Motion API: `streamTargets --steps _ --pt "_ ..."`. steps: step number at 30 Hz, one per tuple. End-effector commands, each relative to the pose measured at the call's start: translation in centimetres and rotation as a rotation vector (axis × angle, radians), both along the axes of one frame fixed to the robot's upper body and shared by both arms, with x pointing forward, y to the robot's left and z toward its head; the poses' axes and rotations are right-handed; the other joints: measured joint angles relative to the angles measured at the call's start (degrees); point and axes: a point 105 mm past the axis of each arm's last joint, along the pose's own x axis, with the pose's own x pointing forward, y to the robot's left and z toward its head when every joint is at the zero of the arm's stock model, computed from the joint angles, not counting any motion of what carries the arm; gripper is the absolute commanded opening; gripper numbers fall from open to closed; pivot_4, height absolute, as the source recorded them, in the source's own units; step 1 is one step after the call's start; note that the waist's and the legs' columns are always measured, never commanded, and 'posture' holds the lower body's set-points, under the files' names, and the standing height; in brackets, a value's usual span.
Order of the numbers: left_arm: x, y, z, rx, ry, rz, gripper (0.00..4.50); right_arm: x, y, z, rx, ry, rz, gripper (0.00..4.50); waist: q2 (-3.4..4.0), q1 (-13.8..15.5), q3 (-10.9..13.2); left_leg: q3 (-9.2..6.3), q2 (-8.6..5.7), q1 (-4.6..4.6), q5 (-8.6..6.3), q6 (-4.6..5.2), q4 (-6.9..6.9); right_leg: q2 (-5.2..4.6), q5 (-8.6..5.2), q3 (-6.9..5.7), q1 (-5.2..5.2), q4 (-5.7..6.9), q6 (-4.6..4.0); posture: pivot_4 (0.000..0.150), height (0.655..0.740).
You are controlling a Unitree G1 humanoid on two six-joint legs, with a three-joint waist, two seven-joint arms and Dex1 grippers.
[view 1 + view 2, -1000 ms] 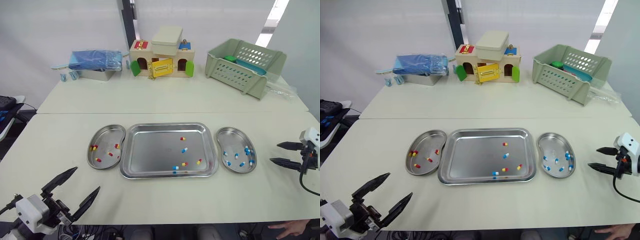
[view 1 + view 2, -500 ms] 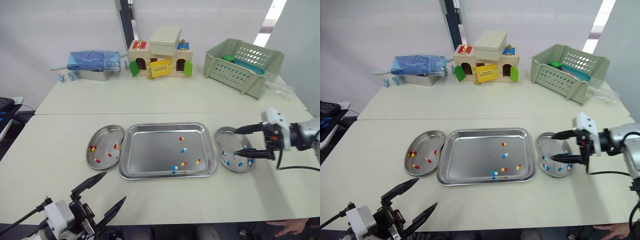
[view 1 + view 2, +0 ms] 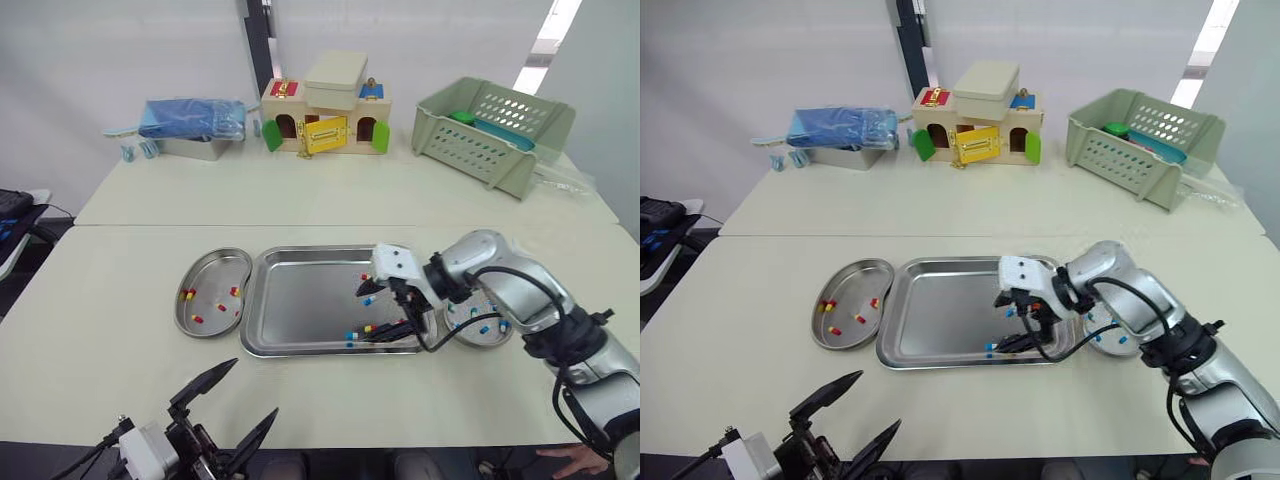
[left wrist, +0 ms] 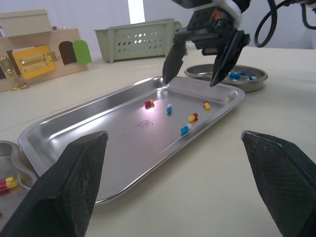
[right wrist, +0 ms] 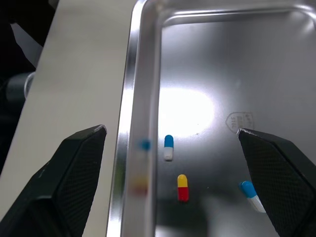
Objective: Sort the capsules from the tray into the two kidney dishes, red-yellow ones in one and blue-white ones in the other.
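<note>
The sorting was partly done. The right gripper [image 3: 365,314] hung over the tray [image 3: 300,300] with its fingers spread apart and nothing between them. Just under it lay five loose capsules [image 4: 192,117], three red-yellow and two blue-white, so these were left to move. The dish of blue-white capsules [image 4: 247,85] stood just beside this gripper on its outer side, and the dish of red-yellow capsules [image 3: 215,275] lay beyond the tray's far end from it. The left gripper [image 3: 232,405] was also open and empty, well apart from the tray.

Head stereo above; wrist cameras near tray [image 3: 300,300]
</note>
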Motion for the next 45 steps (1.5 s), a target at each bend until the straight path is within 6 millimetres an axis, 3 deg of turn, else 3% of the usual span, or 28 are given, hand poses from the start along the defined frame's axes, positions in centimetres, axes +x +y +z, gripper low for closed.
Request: streamTargets --steps 1,5,32,35,43,45 --pt "-0.2 -0.2 0.1 0.003 -0.021 0.010 4.50 0.2 0.9 0.4 -0.013 -0.075 0.028 4.11 0.00 0.0 0.0 0.00 0.00 0.00 0.00 0.00 0.00 0.00 0.00 0.00 0.00 0.00 0.00 0.150 0.7400" --pt "-0.1 -0.4 0.0 -0.004 -0.029 0.018 4.50 0.0 1.5 0.1 -0.024 -0.071 0.053 2.82 0.00 0.0 0.0 0.00 0.00 0.01 0.00 0.00 0.00 0.00 0.00 0.00 0.00 0.00 0.00 0.150 0.7400" --pt "-0.7 -0.8 -1.0 -0.016 -0.027 0.023 4.50 0.8 1.8 -3.9 -0.187 -0.148 0.091 2.82 0.01 -0.1 0.0 0.00 0.00 0.01 0.00 0.00 -0.01 0.00 0.00 0.00 -0.02 0.00 0.00 0.150 0.7400" --pt "-0.7 -0.7 -1.0 -0.016 -0.027 0.026 4.50 0.9 1.7 -4.2 -0.196 -0.154 0.087 2.25 0.01 -0.1 0.0 0.00 0.00 0.01 0.00 0.00 -0.01 0.00 0.00 0.00 -0.02 0.00 0.00 0.150 0.7400" --pt "-0.6 -0.6 -1.1 -0.016 -0.029 0.029 4.50 0.9 1.8 -4.4 -0.192 -0.150 0.092 0.13 0.01 -0.1 0.0 0.00 0.00 0.03 0.00 0.00 -0.02 0.00 0.00 0.00 -0.02 0.00 0.00 0.150 0.7400" --pt "-0.6 -0.5 -1.1 -0.016 -0.030 0.029 4.50 0.8 1.8 -4.4 -0.188 -0.147 0.094 0.03 0.00 -0.1 0.0 0.00 0.00 0.03 0.00 0.00 -0.02 0.00 0.00 0.00 -0.01 0.00 0.00 0.150 0.7400"
